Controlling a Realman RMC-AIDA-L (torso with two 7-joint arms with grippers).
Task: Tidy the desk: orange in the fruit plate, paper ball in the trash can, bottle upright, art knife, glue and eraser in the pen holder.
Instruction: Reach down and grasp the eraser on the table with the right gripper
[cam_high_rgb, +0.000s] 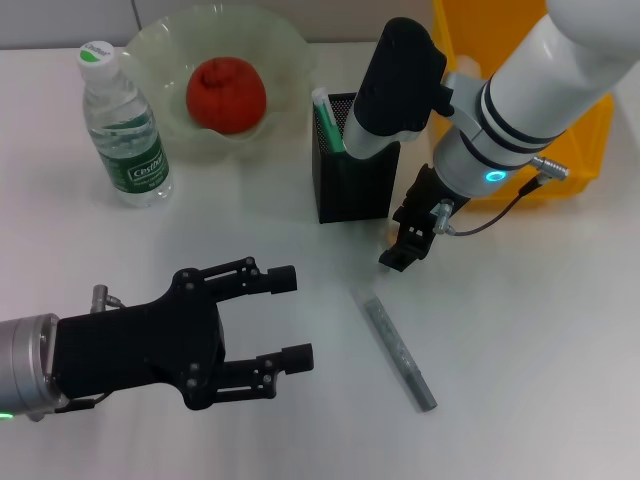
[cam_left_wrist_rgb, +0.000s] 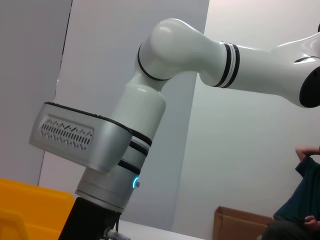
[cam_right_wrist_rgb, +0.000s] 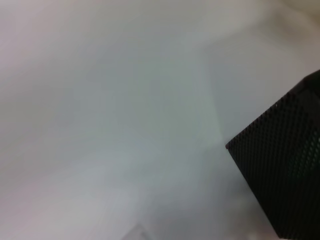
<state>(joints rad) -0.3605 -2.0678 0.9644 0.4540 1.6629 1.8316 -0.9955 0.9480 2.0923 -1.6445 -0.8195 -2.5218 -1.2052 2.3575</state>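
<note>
Saw orange (cam_high_rgb: 226, 94) in fruit plate (cam_high_rgb: 285, 45) & bottle (cam_high_rgb: 124, 128) upright upper left, grey stick (cam_high_rgb: 398, 350) right lower mid; left gripper (cam_high_rgb: 290, 318) wide, right gripper (cam_high_rgb: 397, 258) can't tell.

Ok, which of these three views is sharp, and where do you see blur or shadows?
Head view: sharp, evenly lit, soft shadows under the pen holder and the right gripper. Left wrist view: clear, showing the other arm against the wall, only a strip of desk. Right wrist view: soft and washed out; only the pen holder's mesh reads.
</note>
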